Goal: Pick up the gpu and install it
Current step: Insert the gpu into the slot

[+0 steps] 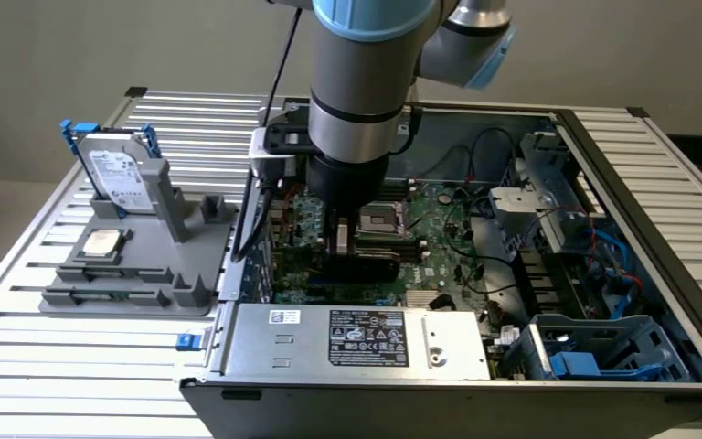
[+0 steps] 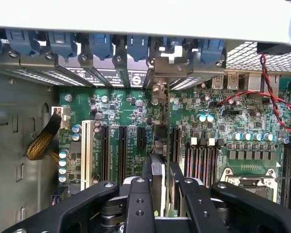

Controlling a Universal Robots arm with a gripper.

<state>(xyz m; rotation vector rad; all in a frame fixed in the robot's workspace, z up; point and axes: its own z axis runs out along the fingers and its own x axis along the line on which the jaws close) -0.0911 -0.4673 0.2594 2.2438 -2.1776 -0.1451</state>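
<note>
wrist view: claw [image 2: 157, 194] clenched on the gpu [image 2: 157, 170], edge-on above the motherboard [image 2: 218, 121] slots. install step underway; needs square alignment before seating.

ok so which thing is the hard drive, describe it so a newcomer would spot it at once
Start at the open computer case and look to the exterior view's left, to the grey holder on the slatted table. The hard drive stands upright at the holder's back. Unlike the small square CPU chip lying flat before it, it is a tall silver labelled slab in a blue frame.
</note>
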